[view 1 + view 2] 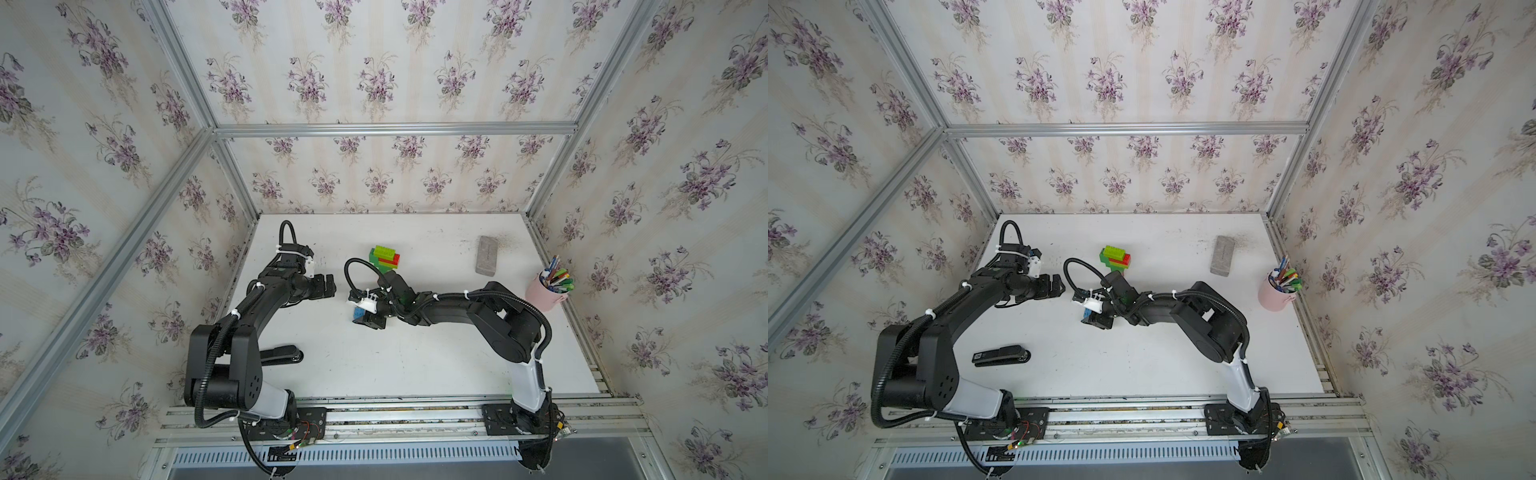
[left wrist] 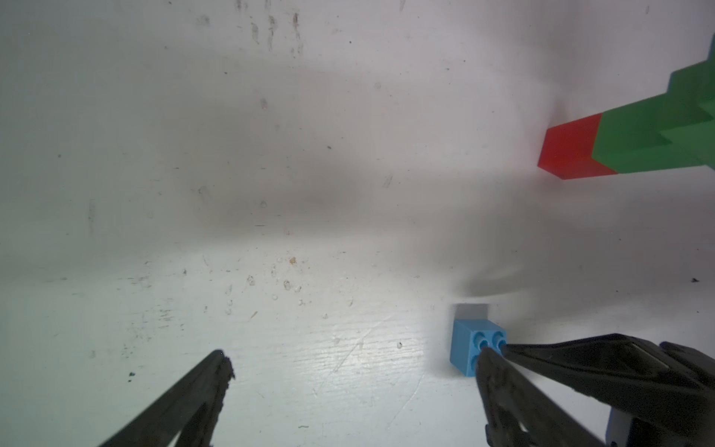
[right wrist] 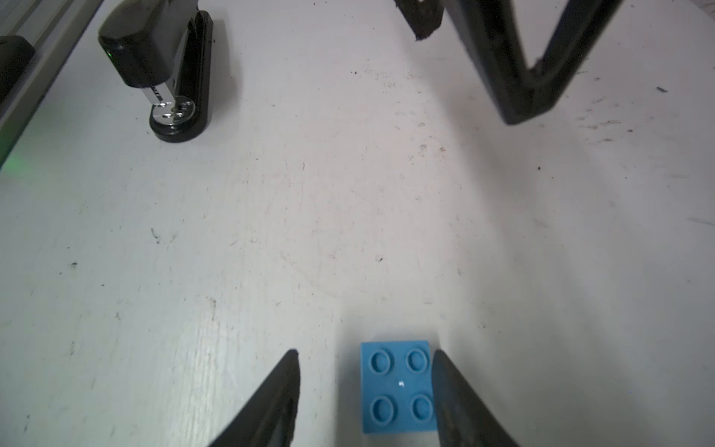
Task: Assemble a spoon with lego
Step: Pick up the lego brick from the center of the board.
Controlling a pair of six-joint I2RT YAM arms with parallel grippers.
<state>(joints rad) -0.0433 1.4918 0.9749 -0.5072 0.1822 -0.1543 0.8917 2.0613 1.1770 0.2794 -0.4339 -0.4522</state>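
Step in hand: pick-up of the small blue square four-stud plastic brick (image 3: 396, 387), the one piece lying loose from the build.

Right gripper (image 3: 364, 354): lowered over the blue brick and straddling it. Jaws part-open. One finger (image 3: 452, 387) lies against the brick's side; the other finger (image 3: 278, 391) stands clear of it, with bare white tabletop (image 3: 348, 193) showing in the gap. No grip made; the brick rests flat on the tabletop, studs up.

Left gripper (image 2: 352, 354): jaws fully spread, nothing held. It faces the right gripper from nearby, with the blue brick just ahead of it and to one side.

The spoon, an upright build of chunky dark green, lime green and red studded bricks (image 1: 384, 259), lies behind the right gripper, past its wrist, near but apart. Its narrow stem ends in a red brick (image 2: 568, 151) at its foot, on the tabletop.

Judgement: build near complete, blue piece outstanding. The next move calls for closing the free finger onto the brick squarely, lifting it level, carrying it back to the build and pressing its underside onto open studs. An off-centre grip may skew the brick.
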